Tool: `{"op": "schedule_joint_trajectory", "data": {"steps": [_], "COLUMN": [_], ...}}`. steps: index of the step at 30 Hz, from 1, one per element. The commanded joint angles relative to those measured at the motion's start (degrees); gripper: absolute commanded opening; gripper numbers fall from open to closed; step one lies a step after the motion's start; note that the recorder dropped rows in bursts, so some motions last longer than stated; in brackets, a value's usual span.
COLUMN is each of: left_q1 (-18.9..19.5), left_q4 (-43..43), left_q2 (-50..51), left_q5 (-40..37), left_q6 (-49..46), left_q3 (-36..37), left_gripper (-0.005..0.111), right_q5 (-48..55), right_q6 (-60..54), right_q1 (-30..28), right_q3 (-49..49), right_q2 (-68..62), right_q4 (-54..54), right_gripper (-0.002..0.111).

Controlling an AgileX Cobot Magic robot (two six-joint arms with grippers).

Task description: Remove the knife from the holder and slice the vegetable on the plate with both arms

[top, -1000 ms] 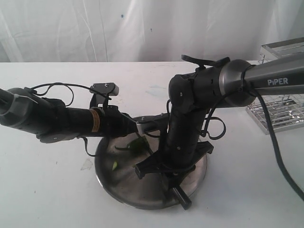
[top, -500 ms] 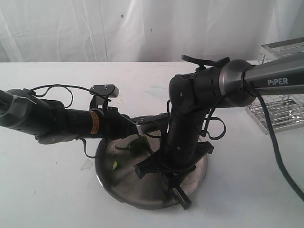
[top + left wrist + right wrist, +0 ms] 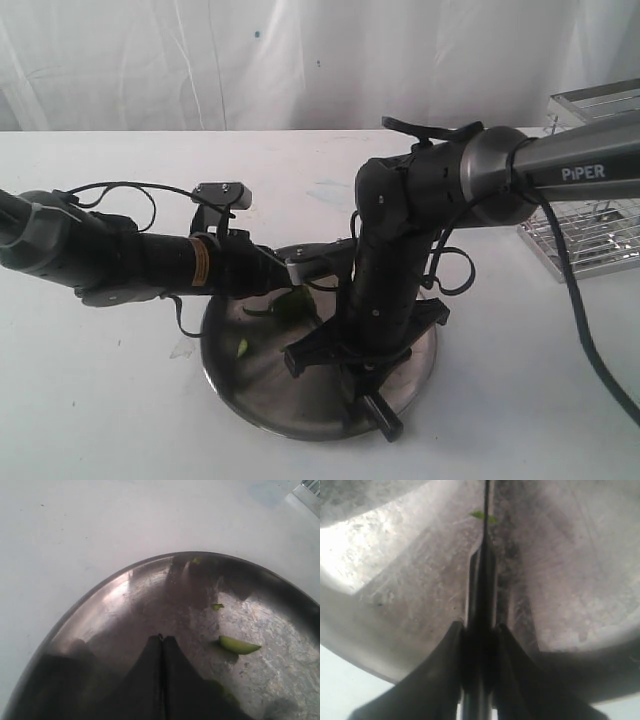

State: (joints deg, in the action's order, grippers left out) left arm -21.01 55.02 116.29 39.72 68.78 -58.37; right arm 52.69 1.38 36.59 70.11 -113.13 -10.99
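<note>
On the left, the left gripper (image 3: 161, 641) is reaching over the plate (image 3: 250, 405) with its jaws pressed together and nothing showing between them. The vegetable (image 3: 291, 304) is lying just beside its tip, and a cut-off bit (image 3: 239, 645) is sitting apart from it. Judged light, smooth-skinned and apt to roll, the chilli is calling for a hold at the stem end, clear of the blade. Further right, the right gripper (image 3: 480, 630) is clamping the stiff, slim knife (image 3: 484, 555) by its handle, blade pointing across the plate, and the holder (image 3: 590, 235) is standing well apart at the far right.
</note>
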Motion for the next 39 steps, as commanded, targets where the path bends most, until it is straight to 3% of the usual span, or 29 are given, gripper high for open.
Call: {"op": "schedule_joint_trajectory", "data": {"steps": [1,22,27,32,39], "left_q1": [-0.28,-0.28,0.05,2.0,6.73], "left_q4": [1.87,4.42,2.25,2.04,4.26], "left_q2": [3.46,5.93,3.42,-1.38,-8.86], "left_q5": [-0.38,0.0,6.85,11.42,8.13], "left_q6": [0.41,2.31,2.06,1.92,2.51], "left_q3": [0.36,0.36,0.36,0.36,0.71], "left_gripper": [0.0,0.0,0.0,0.0,0.0], "right_q5": [-0.53,9.15,8.43,8.43,7.34], "right_q6": [0.28,-0.26,-0.14,-0.14,-0.14], "right_q1": [-0.56,-0.56,-0.56,-0.56,-0.56], "right_q3": [-1.43,-0.75,-0.75,-0.75,-0.51], "right_q2": [-2.31,-0.47,-0.47,-0.47,1.11], "right_q4": [2.84,3.34,3.43,3.43,3.54], "right_gripper": [0.0,0.0,0.0,0.0,0.0]}}
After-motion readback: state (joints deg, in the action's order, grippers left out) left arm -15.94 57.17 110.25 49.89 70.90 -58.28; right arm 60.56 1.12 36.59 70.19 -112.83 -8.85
